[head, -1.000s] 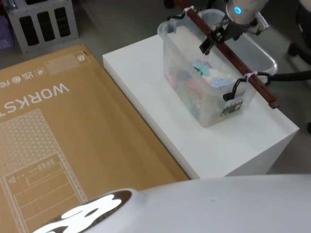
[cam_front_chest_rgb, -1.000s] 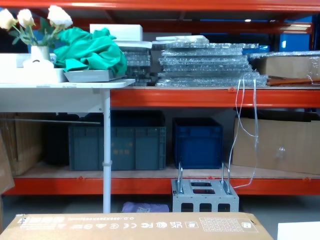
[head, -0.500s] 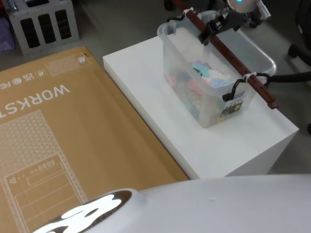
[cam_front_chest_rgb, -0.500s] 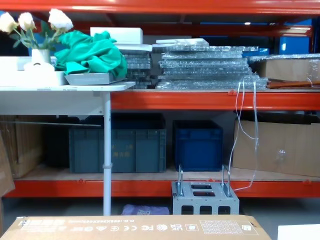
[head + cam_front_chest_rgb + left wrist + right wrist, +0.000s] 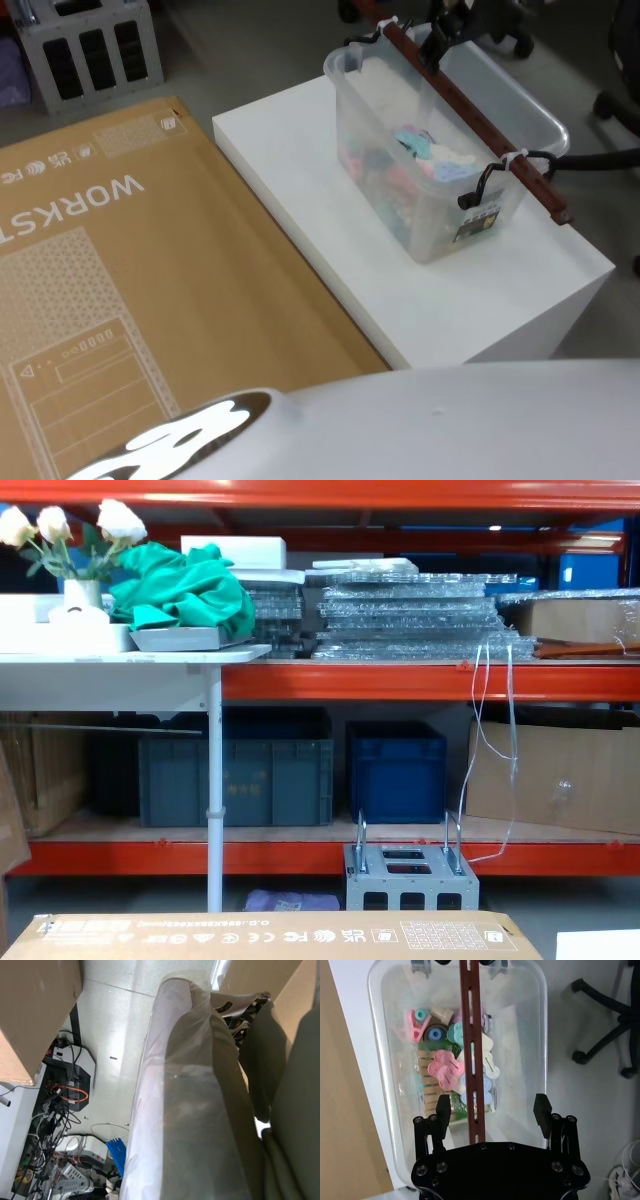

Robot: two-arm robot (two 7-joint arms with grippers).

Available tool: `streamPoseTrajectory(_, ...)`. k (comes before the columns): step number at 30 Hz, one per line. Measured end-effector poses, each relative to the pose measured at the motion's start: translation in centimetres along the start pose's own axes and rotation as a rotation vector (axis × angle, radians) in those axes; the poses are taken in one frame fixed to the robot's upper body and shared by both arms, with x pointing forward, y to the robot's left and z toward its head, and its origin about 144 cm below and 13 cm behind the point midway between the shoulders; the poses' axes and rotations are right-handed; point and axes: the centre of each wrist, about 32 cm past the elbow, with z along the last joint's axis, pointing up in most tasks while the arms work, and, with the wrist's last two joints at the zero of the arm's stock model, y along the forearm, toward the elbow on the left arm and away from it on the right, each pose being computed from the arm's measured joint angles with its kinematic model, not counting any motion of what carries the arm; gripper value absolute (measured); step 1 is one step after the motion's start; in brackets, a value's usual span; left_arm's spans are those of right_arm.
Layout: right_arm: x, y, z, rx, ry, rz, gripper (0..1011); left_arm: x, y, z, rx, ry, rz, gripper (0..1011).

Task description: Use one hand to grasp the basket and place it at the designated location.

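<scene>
A clear plastic basket [image 5: 440,150] sat on a white block worktop [image 5: 330,210], toward its far right part, with a long red-brown handle bar [image 5: 470,110] lying across its rim and hooked on with black hooks [image 5: 478,190]. Compared with half a second before, the right tool [image 5: 491,1105] had risen and pulled back from the handle: in the head view it stood just at the top edge, above the far end of the bar, where earlier it sat lower over the bar. In the right wrist view its two black fingers [image 5: 442,1107] stood spread wide, one on each side of the bar, touching nothing. Pastel clothes pegs [image 5: 451,1067] in pink, mint and cream lay inside the basket. The basket had not moved. To the left of the worktop lay a large cardboard box [image 5: 120,290] printed "WORKST", with the rest cut off. A dark label [image 5: 478,222] on the basket's near end was too small to read. The left tool could not be made out in the left wrist view.
</scene>
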Motion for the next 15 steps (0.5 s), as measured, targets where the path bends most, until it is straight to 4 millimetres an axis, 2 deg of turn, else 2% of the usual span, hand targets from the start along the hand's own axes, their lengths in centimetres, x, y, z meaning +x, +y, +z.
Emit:
streamPoseTrajectory(7,1.6,-0.7,-0.1,-0.012,-0.015,0.067,1000,0.0,0.0,0.0,0.0,0.0,0.0,0)
streamPoseTrajectory(15,2.4,-1.1,0.1,-0.017,-0.027,0.094,1000,0.0,0.0,0.0,0.0,0.0,0.0,0)
